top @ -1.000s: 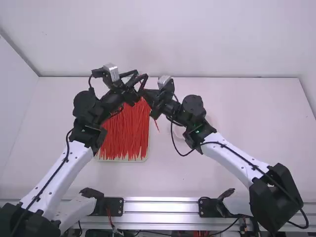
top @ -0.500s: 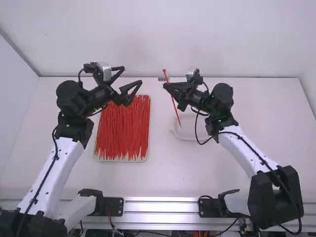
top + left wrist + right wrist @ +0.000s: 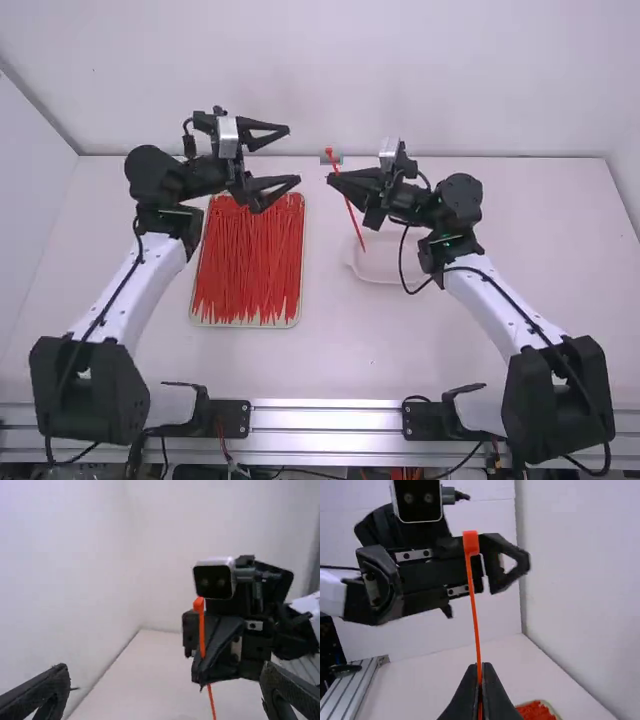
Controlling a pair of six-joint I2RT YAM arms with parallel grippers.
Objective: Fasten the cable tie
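The right gripper (image 3: 347, 192) is pinched fully shut on a red cable tie (image 3: 474, 610). The tie stands tilted just right of frame centre, its square head (image 3: 329, 156) uppermost. The left gripper (image 3: 283, 157) gapes wide and holds nothing (its fingers point right, toward the tie, clear of it). Both arms hang bent above the table (image 3: 560, 250), with the grippers facing each other. A tray (image 3: 245, 323) of loose red ties (image 3: 250, 262) lies centre-left.

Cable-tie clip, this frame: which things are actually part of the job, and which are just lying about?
In the job:
- red cable tie, held upright
- right gripper, shut on it
- left gripper, open, apart from the tie

Lying about:
- tray of spare red ties
- clear container on the table below the right gripper
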